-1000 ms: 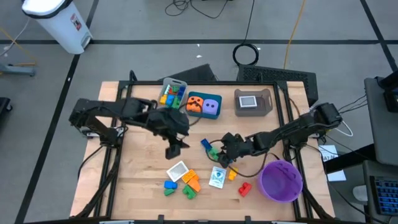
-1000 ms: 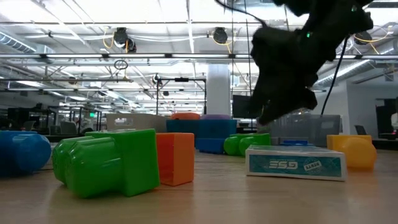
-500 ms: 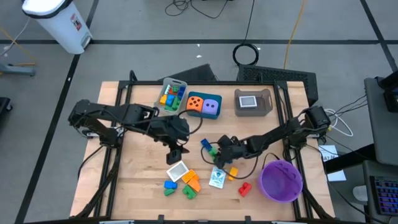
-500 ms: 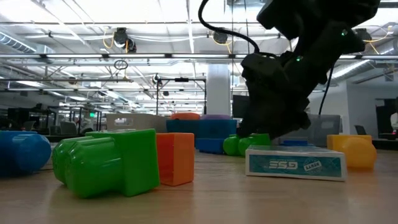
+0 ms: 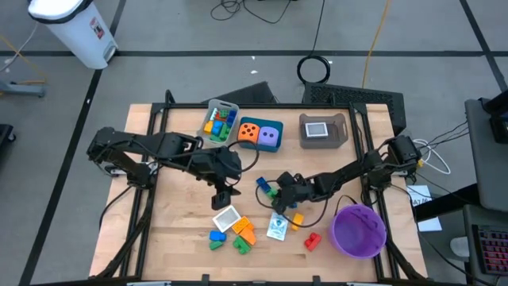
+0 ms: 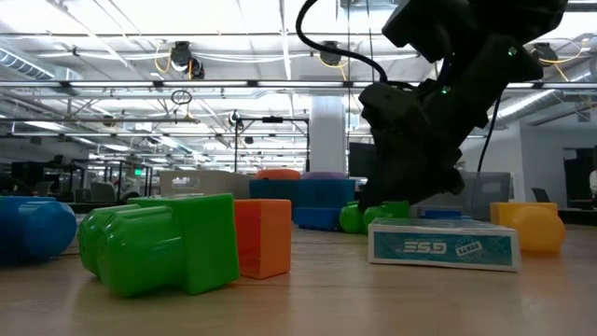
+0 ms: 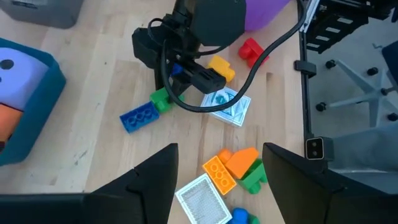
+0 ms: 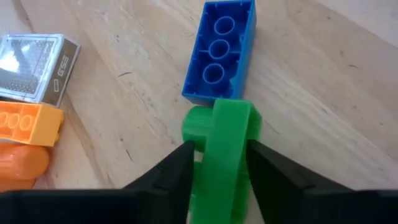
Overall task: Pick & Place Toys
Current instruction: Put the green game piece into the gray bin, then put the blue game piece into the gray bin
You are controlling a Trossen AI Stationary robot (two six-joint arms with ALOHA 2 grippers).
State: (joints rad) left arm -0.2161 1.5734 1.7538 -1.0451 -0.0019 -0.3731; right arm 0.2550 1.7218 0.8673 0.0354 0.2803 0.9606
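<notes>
Nearest the desk's front edge lies a loose cluster of glossy moulded plastic: a chunky green brick [image 6: 163,243] with rounded studs, a square orange brick [image 6: 263,237] touching it, and a flat white picture card [image 5: 227,218] with a fine printed pattern. Just beside them rests a boxy card [image 6: 444,245] with a teal-printed edge. Farther in, on the pale wood-grain desk [image 5: 175,230], the right tool [image 5: 279,196] has its dark fingers pressed against both flanks of a small green brick [image 8: 224,149], which touches the end of a blue three-hole brick [image 8: 221,51]. The left tool [image 5: 224,196] hangs above the picture card, fingers apart and empty. A second ago the right tool stood higher and wider; it has since dropped onto the green brick and narrowed, while the left arm barely moved.
</notes>
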